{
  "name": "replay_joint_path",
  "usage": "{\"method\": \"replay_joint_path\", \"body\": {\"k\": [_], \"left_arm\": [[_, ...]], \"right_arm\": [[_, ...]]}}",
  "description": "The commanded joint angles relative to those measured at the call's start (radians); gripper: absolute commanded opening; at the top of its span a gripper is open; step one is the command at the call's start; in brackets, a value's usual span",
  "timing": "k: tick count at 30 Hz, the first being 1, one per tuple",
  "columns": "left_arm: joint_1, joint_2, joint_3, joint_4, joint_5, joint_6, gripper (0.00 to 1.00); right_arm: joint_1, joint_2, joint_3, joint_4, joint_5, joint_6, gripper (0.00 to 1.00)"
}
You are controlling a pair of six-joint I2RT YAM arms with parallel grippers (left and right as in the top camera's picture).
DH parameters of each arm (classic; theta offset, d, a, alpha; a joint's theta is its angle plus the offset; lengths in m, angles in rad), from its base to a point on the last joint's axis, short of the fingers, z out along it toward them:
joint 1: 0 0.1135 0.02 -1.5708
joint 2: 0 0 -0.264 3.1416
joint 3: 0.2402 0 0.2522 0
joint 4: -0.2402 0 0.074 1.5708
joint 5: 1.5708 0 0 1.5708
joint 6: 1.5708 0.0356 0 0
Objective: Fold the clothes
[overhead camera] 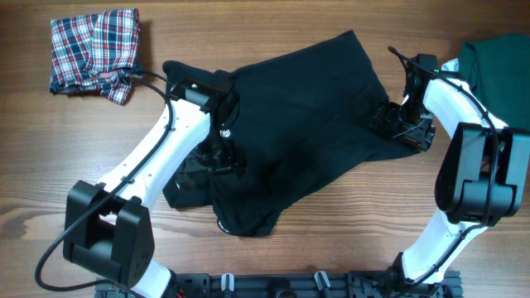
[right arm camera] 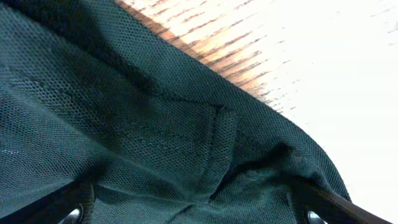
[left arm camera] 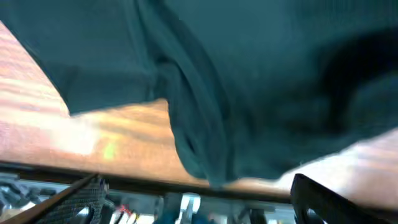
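wooden table [overhead camera: 348, 236] bears the black shirt [overhead camera: 306, 99], which lies ahead of the wide-spread left gripper [overhead camera: 226, 154] and between the fingers of the wide-spread right gripper [overhead camera: 396, 124].

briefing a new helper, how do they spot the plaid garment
On the table, look at the overhead view's upper left. The plaid garment lies bunched there. Only it has red, blue and white checks; the black shirt and green garment have none.

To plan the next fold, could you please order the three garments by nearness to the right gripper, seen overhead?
1. black shirt, beneath the right gripper.
2. green garment, at the far right.
3. plaid garment, far left corner.
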Motion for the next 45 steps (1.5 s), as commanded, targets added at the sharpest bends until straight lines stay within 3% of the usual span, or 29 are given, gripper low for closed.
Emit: {"method": "replay_joint_path", "body": {"k": [1, 5, 9, 18, 23, 26, 27, 33, 41, 45], "left_arm": [[-0.004, -0.026, -0.005, 0.049, -0.099, -0.075, 0.98], [-0.002, -0.026, -0.005, 0.098, -0.208, -0.126, 0.99], [0.007, -0.024, -0.005, 0.120, -0.210, -0.126, 1.00], [0.057, -0.020, -0.005, 0.243, -0.211, -0.113, 1.00], [0.095, -0.020, -0.005, 0.419, -0.210, -0.027, 1.00], [0.127, -0.020, -0.005, 0.534, -0.210, -0.002, 1.00], [0.133, -0.020, -0.005, 0.551, -0.210, -0.002, 1.00], [0.200, 0.041, -0.005, 0.787, -0.210, 0.047, 0.99], [0.249, 0.165, -0.005, 0.987, -0.210, 0.048, 1.00], [0.252, 0.193, -0.005, 0.994, -0.210, 0.067, 0.99]], "right_arm": [[-0.010, 0.022, -0.012, 0.007, 0.098, 0.051, 1.00], [-0.012, 0.005, 0.000, 0.004, 0.193, 0.191, 1.00], [-0.026, -0.014, 0.000, -0.016, 0.269, 0.239, 1.00], [-0.060, -0.040, 0.000, -0.062, 0.278, 0.242, 1.00], [-0.060, -0.212, 0.000, -0.038, 0.218, 0.229, 1.00], [-0.060, -0.318, 0.000, 0.099, -0.056, -0.075, 1.00], [-0.060, -0.330, 0.000, 0.127, -0.130, -0.113, 1.00], [-0.058, -0.327, 0.000, 0.383, -0.407, -0.146, 1.00], [-0.020, -0.266, 0.006, 0.706, -0.417, -0.090, 1.00], [0.007, -0.149, 0.116, 0.667, -0.364, -0.102, 0.99]]}}
